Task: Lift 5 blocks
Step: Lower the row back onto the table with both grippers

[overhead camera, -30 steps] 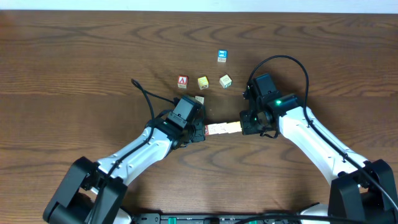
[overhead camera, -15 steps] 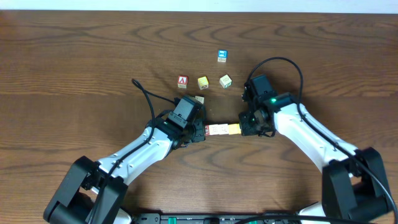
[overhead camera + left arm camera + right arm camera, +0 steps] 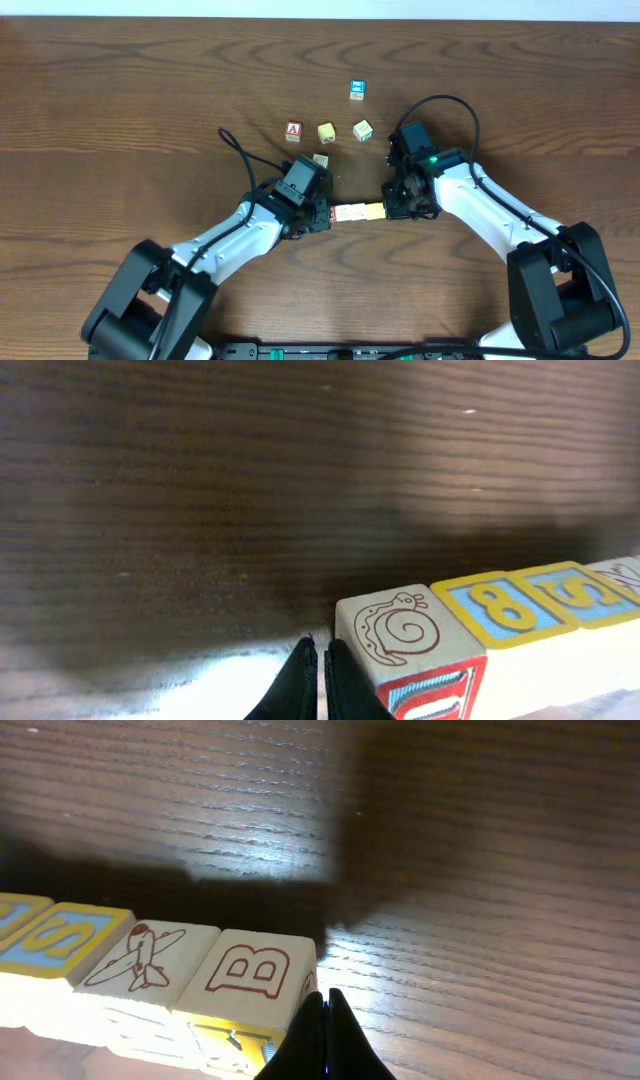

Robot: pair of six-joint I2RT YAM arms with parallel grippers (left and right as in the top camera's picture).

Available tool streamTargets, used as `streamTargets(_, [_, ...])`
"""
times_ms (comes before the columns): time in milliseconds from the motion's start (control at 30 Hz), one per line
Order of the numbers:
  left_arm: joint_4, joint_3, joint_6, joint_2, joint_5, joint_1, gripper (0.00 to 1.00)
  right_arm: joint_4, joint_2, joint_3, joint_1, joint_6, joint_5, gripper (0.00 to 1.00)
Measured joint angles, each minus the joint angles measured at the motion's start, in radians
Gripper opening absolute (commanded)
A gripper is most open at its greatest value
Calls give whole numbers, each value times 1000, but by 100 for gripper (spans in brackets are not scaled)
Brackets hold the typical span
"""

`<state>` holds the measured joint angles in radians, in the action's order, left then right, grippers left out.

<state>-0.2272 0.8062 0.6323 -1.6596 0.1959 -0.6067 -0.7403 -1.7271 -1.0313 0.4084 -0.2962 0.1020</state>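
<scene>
Overhead, row: one straight row of small wooden alphabet cubes (image 3: 358,210) at frame centre over the dark wood-grain tabletop (image 3: 120,100). Their number is unclear here.
Overhead, loose cubes: five above the row. They are a red-faced "A" cube (image 3: 293,130), a yellow cube (image 3: 326,132), a pale green-edged cube (image 3: 363,130), a blue-faced cube (image 3: 357,90) and a half-hidden cube (image 3: 320,160).
Overhead, claws: left claw (image 3: 325,213) at the row's left end, right claw (image 3: 390,208) at its right end.
Left wrist, cubes: four at lower right. They are a snail cube (image 3: 400,635), an "8" cube (image 3: 497,605), an "S" cube (image 3: 565,595) and a sliver at the edge.
Left wrist, claw: clenched, holding nothing, tips against the snail cube's side.
Right wrist, cubes: four at lower left. They are a "B" cube (image 3: 255,975), an aeroplane cube (image 3: 145,960), the "S" cube and a corner.
Right wrist, claw: clenched, tips against the "B" cube's end.
Row lifted or resting: cannot tell.
</scene>
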Motion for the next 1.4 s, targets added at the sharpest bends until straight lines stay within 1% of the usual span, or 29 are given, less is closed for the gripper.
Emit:
streamTargets(100, [4, 0, 0, -26, 5, -1, 7, 0, -1, 0, 2, 0, 2, 1])
streamTargets(700, [13, 0, 0, -27, -2, -7, 8, -19, -1, 0, 11, -1, -40, 1])
streamTargets(1133, [-19, 8, -2, -27, -16, -23, 8, -39, -1, 9, 27, -1, -72, 2])
streamTargets(1400, [-45, 14, -3, -27, -39, -30, 8, 30, -1, 74, 30, 0, -64, 1])
